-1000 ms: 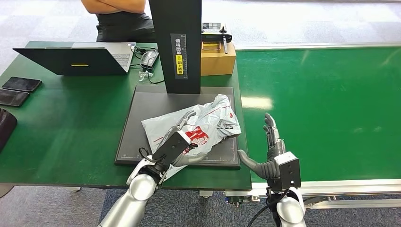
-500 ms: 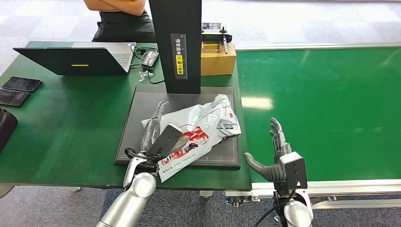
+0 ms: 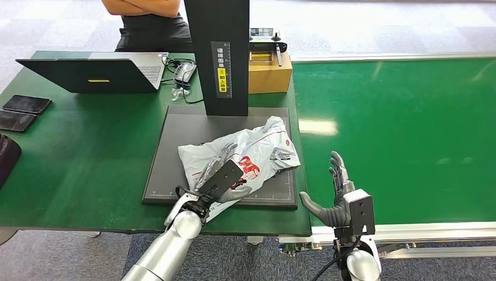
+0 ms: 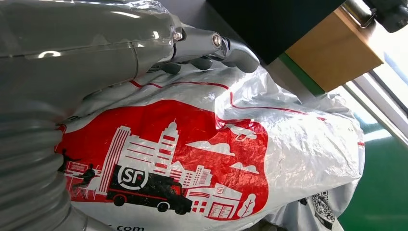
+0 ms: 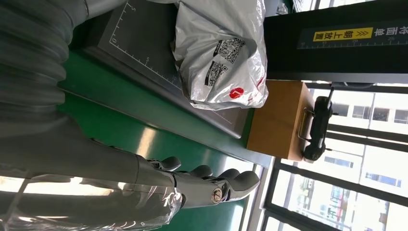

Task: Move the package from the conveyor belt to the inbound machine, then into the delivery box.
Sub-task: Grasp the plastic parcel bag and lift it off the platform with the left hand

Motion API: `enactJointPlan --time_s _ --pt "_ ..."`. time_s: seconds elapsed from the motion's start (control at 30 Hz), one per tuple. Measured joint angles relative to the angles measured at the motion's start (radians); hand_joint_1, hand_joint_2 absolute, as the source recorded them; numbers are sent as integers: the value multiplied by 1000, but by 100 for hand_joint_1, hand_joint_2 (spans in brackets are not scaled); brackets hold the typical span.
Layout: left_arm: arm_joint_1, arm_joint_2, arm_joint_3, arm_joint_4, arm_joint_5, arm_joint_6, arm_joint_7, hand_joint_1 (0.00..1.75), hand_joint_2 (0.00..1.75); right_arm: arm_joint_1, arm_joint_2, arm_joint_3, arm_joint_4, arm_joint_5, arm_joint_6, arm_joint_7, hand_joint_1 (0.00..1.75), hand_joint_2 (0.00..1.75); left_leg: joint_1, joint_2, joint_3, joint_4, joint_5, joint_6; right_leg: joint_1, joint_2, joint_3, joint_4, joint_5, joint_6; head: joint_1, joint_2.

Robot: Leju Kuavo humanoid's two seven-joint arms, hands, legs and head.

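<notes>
- Nearest you, the right hand (image 3: 334,196) stands upright over the near edge of the green conveyor belt (image 3: 403,134), fingers straight and together, thumb pointing toward the table; it holds nothing. In the right wrist view the same hand (image 5: 192,185) shows its fingers extended side by side above the green surface.
- To its left, the left hand (image 3: 222,175) lies on the near part of the package (image 3: 248,153), fingers stretched across the plastic and thumb against the near edge. You cannot tell whether it grips the bag or only rests on it. The left wrist view shows the fingers (image 4: 226,45) lying along the bag's upper edge.
- The package is a grey-white courier bag with a red printed cityscape and an SF logo (image 4: 132,178); it lies crumpled on the dark platform (image 3: 175,158) of the inbound machine, toward its right side. The right wrist view shows square codes (image 5: 219,60) on its label.
- Behind the bag, the machine's black column (image 3: 217,55) rises from the platform's far edge and carries a yellow label.
- Just right of the column sits a cardboard box (image 3: 269,73) with a handheld controller (image 3: 264,36) on top.
- On the green table (image 3: 76,152), at far left, you see an open laptop (image 3: 96,73) and two dark phones (image 3: 22,111); a mouse (image 3: 184,71) lies beside the laptop.
- Farthest, a person (image 3: 149,23) in dark clothing stands behind the table with arms crossed.
</notes>
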Motion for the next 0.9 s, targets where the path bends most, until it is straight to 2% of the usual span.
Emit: enactJointPlan --time_s 0.2,0.33,0.37,0.47,0.5,0.57,0.9 --pt "-15 -3 6 32 15 -14 4 0 175 0 0 0 3 -6 -2 0 0 175 0 0 0 0 0 0 0 0 0 0 0 0 0 0" --pt "-23 -4 3 46 -41 38 54 0 175 1 0 0 3 -8 -4 1 0 175 0 0 1 0 0 0 0 0 1 0 0 0 0 0" --pt "-27 -4 0 51 -69 59 78 36 175 2 0 0 3 -8 -5 2 0 175 0 0 1 0 0 0 0 0 1 0 0 0 0 0" --pt "-40 -4 -14 72 -137 90 132 161 175 5 0 0 3 -9 -6 6 0 175 0 0 1 0 0 0 0 0 1 0 0 0 0 0" --pt "-44 -4 -18 79 -149 91 141 169 175 6 0 0 2 -9 -6 8 0 175 0 0 1 0 0 0 0 0 1 0 0 0 0 0" --pt "-50 -4 -22 91 -165 93 148 175 175 8 0 0 1 -9 -7 9 0 175 0 0 1 0 0 0 0 0 1 0 0 0 0 0" --pt "-70 -4 -25 108 -195 112 153 175 175 17 0 0 -4 -9 -12 13 0 175 0 0 2 0 0 0 0 0 2 0 0 0 0 0"
